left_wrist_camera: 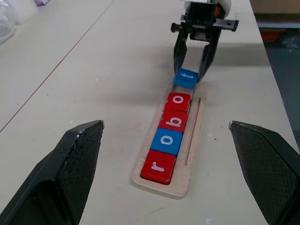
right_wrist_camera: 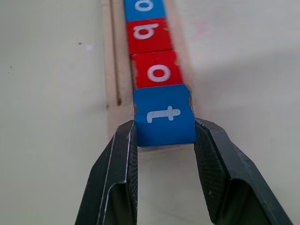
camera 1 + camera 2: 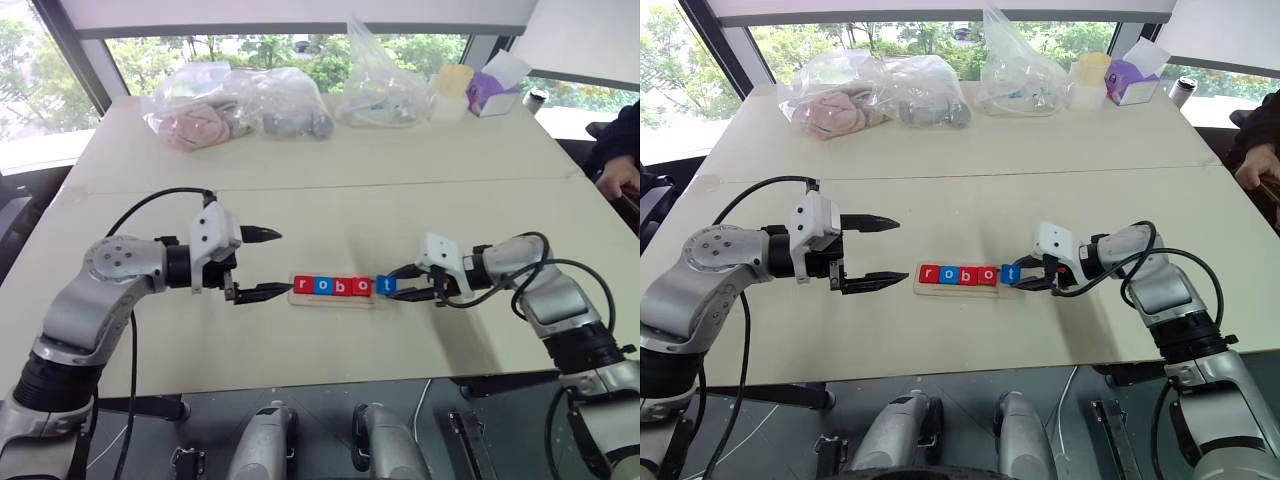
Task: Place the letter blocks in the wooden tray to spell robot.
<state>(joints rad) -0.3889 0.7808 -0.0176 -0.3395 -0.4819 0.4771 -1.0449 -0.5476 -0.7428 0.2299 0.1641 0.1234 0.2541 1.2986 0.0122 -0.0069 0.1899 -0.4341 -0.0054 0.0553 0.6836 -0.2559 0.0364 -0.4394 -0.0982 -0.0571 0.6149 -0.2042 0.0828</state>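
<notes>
Table [image 3: 330, 190] w/ wooden tray [image 1: 193, 164] mid-front, r-o-b-o seated in groove; right gripper [image 2: 164, 140] pinches blue t block [image 2: 165, 115] at tray's open end, raised just past last o [image 2: 157, 69]; keep t square, lower flat, then release; left gripper [image 3: 262, 263] spread, idle.

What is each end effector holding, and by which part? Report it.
The right end effector grips the blue t block by its two opposite side edges, at the wooden tray's end. The left end effector is open, holding nothing.

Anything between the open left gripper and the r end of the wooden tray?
No. Bare tabletop separates the left gripper from the long light-wood tray, where the red r block sits; clearest in the left wrist view.
</notes>
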